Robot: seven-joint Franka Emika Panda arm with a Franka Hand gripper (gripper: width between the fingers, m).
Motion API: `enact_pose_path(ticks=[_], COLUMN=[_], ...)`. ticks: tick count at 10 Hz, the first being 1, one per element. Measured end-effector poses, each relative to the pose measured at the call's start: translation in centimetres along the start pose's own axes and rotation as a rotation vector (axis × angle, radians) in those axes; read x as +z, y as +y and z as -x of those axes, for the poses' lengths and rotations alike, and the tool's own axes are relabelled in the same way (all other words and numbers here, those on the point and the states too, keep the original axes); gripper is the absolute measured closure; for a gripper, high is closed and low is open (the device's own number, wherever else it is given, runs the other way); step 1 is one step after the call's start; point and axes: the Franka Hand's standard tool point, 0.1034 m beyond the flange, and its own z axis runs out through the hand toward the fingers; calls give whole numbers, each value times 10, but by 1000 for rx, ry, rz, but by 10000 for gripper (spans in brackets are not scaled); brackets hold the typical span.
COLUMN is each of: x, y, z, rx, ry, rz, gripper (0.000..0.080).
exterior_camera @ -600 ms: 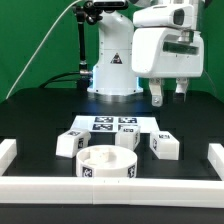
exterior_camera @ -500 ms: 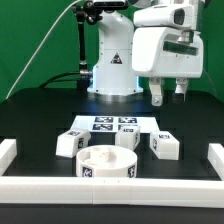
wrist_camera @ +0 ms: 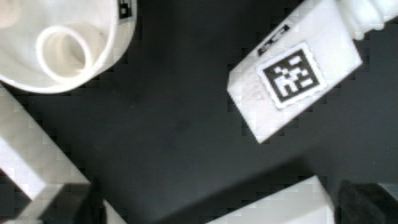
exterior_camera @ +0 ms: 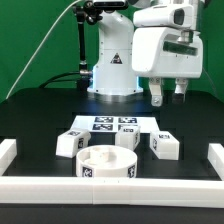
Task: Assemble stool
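Evidently not begun. Found seat (exterior_camera: 107,165) and legs (exterior_camera: 165,146) loose, unjoined, near desk (exterior_camera: 40,125) front edge. Noted tool (exterior_camera: 169,97) aloft, parted wide, gripping nothing.

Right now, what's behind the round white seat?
A block leg stands right behind the seat, the marker board farther back. The seat's rim covers the table between them, maybe the leg's bottom edge.

I count one round seat (exterior_camera: 107,163), three block legs (exterior_camera: 68,143) (exterior_camera: 126,139) (exterior_camera: 165,145), one marker board (exterior_camera: 112,124) and three white border rails (exterior_camera: 8,150) (exterior_camera: 110,187) (exterior_camera: 215,157) on my exterior view.
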Motion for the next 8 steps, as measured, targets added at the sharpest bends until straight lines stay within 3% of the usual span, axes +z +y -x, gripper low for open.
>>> enact_pose_path(ticks=[2,3,7,8], x=[12,15,16,23], y=[17,23,23,29], z=[22,29,26,34], rx=[-23,-11,-15,-10], ry=[-24,-52,-47,-73], rz=[-15,-40,-37,-73], gripper=[150,150,150,150])
